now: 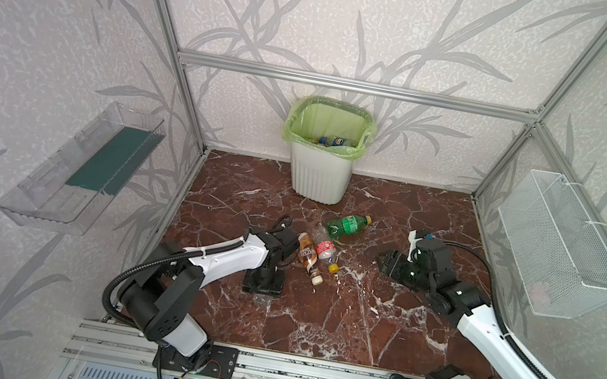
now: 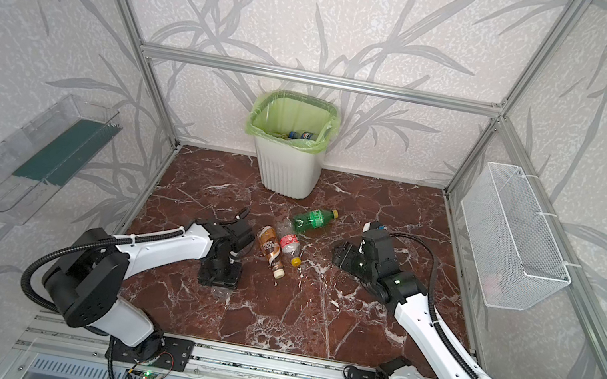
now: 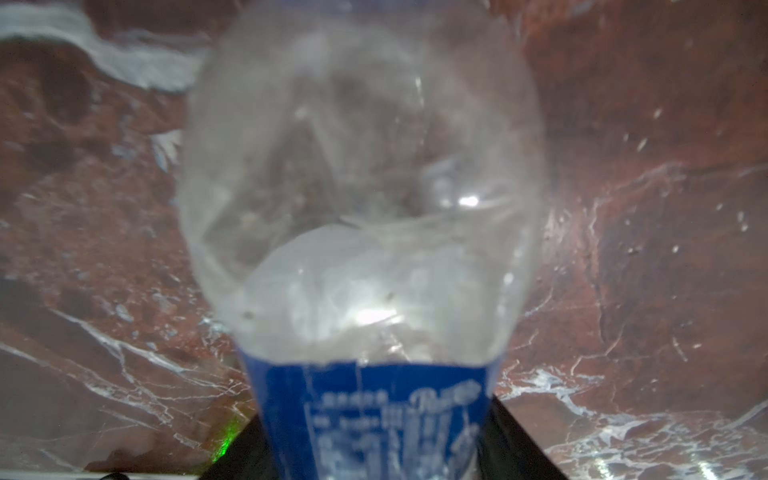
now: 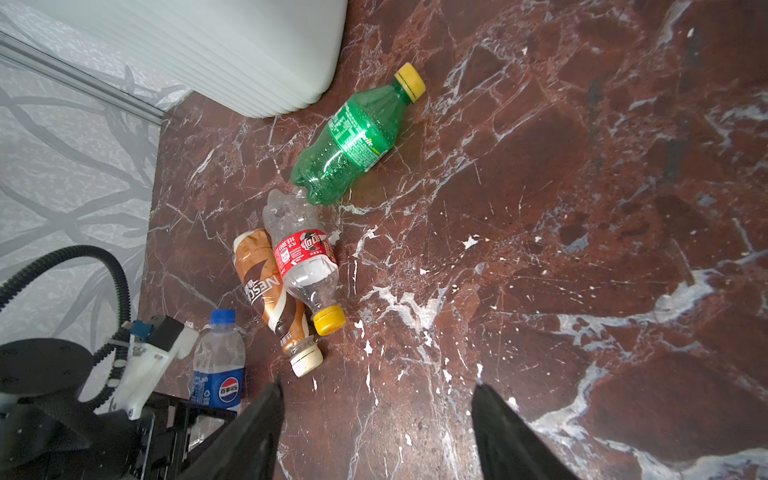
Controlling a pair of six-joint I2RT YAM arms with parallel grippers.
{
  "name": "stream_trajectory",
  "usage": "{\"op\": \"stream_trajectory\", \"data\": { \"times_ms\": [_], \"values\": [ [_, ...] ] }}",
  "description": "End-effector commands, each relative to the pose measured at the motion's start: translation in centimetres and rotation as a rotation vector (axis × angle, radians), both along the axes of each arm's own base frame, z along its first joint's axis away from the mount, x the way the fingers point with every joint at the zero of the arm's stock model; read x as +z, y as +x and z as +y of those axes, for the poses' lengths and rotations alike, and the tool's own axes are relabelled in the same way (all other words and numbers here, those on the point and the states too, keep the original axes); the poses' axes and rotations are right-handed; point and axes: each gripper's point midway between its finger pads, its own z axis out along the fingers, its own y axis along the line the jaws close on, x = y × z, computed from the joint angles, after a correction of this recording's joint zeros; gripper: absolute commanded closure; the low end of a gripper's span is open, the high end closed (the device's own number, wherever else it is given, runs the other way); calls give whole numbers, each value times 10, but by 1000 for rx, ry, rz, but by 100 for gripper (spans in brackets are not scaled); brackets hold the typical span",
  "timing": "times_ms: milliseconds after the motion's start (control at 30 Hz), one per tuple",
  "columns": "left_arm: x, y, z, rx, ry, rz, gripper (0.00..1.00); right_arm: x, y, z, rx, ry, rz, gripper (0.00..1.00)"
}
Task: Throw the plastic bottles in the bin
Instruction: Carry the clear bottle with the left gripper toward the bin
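The white ribbed bin point(image 1: 319, 176) with its green bag stands at the back wall and holds several bottles point(image 1: 333, 141). On the marble floor lie a green yellow-capped bottle point(image 1: 348, 224), a red-labelled clear bottle point(image 1: 326, 248) and a brown-wrapped bottle point(image 1: 307, 256), side by side. My left gripper point(image 1: 261, 292) points down at the floor just left of them. Its jaws stand against both sides of the blue label of a clear blue-capped bottle point(image 3: 365, 208), which also shows in the right wrist view point(image 4: 218, 365). My right gripper point(image 1: 382, 261) hovers open and empty right of the group.
A clear plastic tray point(image 1: 82, 168) hangs on the left wall. A white wire basket point(image 1: 562, 244) hangs on the right wall. Aluminium posts frame the cell. The arms' mounting rail point(image 1: 303, 372) runs along the floor's front edge.
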Motion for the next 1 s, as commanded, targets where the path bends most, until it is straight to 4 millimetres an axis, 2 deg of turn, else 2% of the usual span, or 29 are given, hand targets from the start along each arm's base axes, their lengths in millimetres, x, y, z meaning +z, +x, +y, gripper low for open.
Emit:
{"op": "stream_trajectory", "data": {
  "times_ms": [0,167,367,533,633,767,967],
  "values": [
    [-3,1,7,32,52,-24,29,14,0,-6,-26,-3,-22,28],
    [12,12,7,23,50,-93,19,14,-4,-10,-34,-17,-14,28],
    [15,25,1,19,32,-125,17,13,-9,-15,-51,-20,-6,29],
    [12,41,-1,28,21,-129,21,12,-12,-15,-51,-22,-1,29],
    [10,44,-2,28,11,-120,25,13,-14,-16,-50,-27,0,30],
    [9,40,-2,34,2,-110,32,13,-16,-14,-36,-20,1,32],
    [18,29,5,53,-17,-141,45,14,-17,12,75,2,-42,35]
  ]
}}
